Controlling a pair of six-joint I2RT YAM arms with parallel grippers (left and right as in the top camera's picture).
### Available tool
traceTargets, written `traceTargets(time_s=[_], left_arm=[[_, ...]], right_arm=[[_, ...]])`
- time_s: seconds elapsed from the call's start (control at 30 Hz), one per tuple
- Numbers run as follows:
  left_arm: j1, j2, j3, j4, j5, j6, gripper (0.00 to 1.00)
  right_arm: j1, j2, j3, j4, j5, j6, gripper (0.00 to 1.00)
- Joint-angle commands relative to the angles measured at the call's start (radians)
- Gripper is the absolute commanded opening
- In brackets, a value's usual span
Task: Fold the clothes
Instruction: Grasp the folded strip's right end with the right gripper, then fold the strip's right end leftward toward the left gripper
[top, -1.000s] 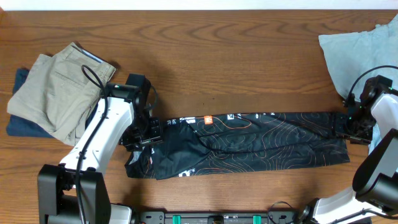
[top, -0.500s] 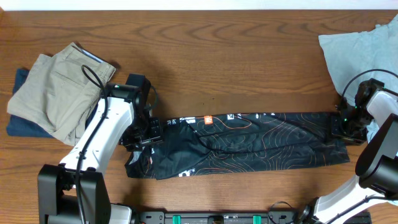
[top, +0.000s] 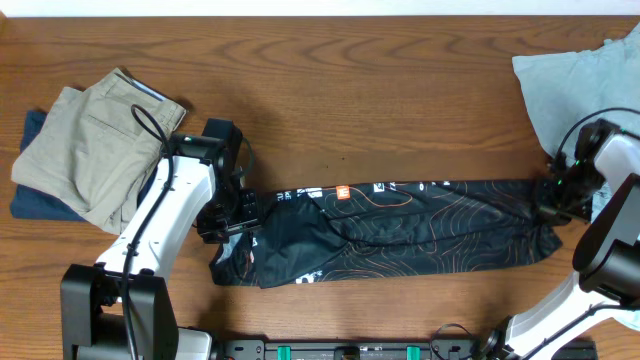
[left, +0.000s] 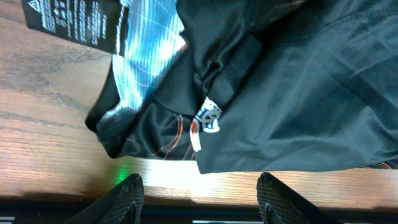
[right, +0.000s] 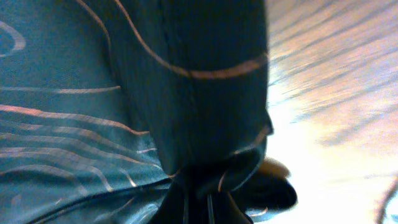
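Observation:
The clothes, a black jersey (top: 400, 230) with thin orange contour lines, lie as a long folded strip across the front of the table. My right gripper (top: 551, 202) is at the strip's right end, shut on a bunched pinch of the jersey fabric (right: 186, 93); in the right wrist view the cloth gathers into the jaws of this gripper (right: 208, 202). My left gripper (top: 236, 214) hovers over the strip's left end. In the left wrist view this gripper (left: 202, 190) stands open, with bare wood between its fingers (left: 127, 199), just short of the jersey hem (left: 249, 124).
Folded khaki trousers (top: 90, 140) lie on a dark blue garment (top: 28, 200) at the left. A crumpled light-blue shirt (top: 575, 85) sits at the back right, close to the right arm. The table's front edge runs just below the jersey.
My right gripper has closed on the jersey's right end. The whole strip has slid slightly to the right. The left arm has stayed put, still open.

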Motion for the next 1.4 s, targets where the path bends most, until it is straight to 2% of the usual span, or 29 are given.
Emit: traceTargets(time_s=[0.0, 0.1, 0.47, 0.73, 1.03, 1.07, 1.1, 1.13, 1.2, 1.37], left_arm=[[0.000, -0.004, 0.000, -0.005, -0.012, -0.005, 0.60], [0.000, -0.004, 0.000, -0.002, -0.012, -0.005, 0.60], [0.000, -0.004, 0.000, -0.002, -0.012, -0.005, 0.60], [0.000, -0.004, 0.000, -0.002, -0.012, -0.005, 0.61], [0.000, -0.004, 0.000, -0.002, -0.012, -0.005, 0.60], [0.000, -0.004, 0.000, -0.002, -0.013, -0.005, 0.60], [0.000, -0.004, 0.000, -0.002, -0.013, -0.004, 0.61], [0.000, -0.004, 0.000, -0.002, -0.013, -0.004, 0.60], [0.000, -0.004, 0.000, -0.002, -0.013, -0.004, 0.61], [0.000, -0.004, 0.000, -0.002, -0.013, -0.004, 0.61]], right_arm=[[0.017, -0.008, 0.125, -0.073, -0.071, 0.052, 0.01], [0.064, -0.024, 0.184, -0.175, -0.101, 0.041, 0.01], [0.360, -0.061, 0.187, -0.343, -0.097, 0.111, 0.01], [0.607, -0.060, 0.187, -0.348, -0.100, 0.190, 0.01], [0.781, -0.059, 0.187, -0.311, -0.121, 0.212, 0.04], [0.794, -0.059, 0.187, -0.311, -0.129, 0.217, 0.07], [0.809, -0.059, 0.187, -0.305, -0.144, 0.217, 0.16], [0.824, -0.059, 0.187, -0.294, -0.164, 0.217, 0.36], [0.846, -0.059, 0.187, -0.268, -0.197, 0.210, 0.51], [0.884, -0.059, 0.187, -0.229, -0.196, 0.187, 0.54]])
